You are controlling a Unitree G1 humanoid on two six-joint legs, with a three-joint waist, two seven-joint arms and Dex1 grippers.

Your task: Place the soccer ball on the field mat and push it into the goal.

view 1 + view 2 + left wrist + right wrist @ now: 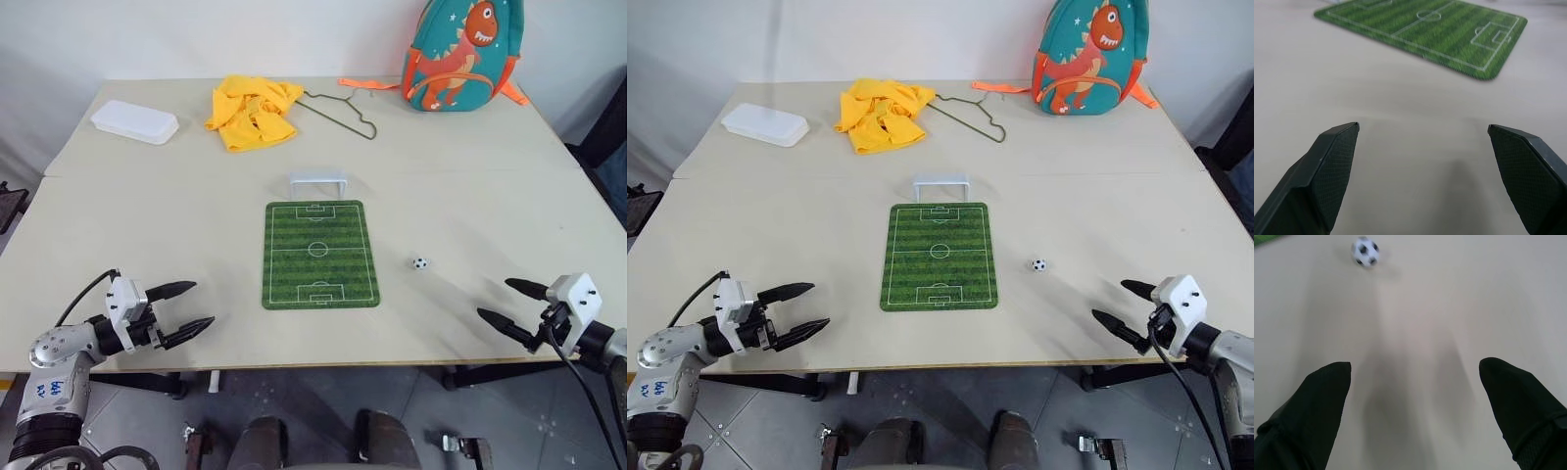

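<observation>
Seen from the head camera, left eye: flat green field mat [320,255] with white pitch lines, lying in the middle of the pale beige table [196,215]. Small white plastic goal [317,183] standing just beyond the far short edge of the mat, right up against it. Tiny white soccer ball [420,262] with black patches resting on the bare table to the right of the mat, not on it. Left gripper [189,307] near the front left edge, its two black fingers apart, holding nothing. Right gripper [512,305] near the front right edge, fingers also apart and empty, well apart from the ball. At the far side: white lidded rectangular box [135,120], crumpled yellow cloth [252,112], thin wire hanger [340,113], teal backpack with an orange dinosaur [461,54].

From the right eye: same layout.

From the left wrist: both fingertips [1334,161] spread wide over bare table, the mat ahead of them.

From the right wrist: both fingertips [1322,396] spread wide, the ball on the table ahead, not touched.
</observation>
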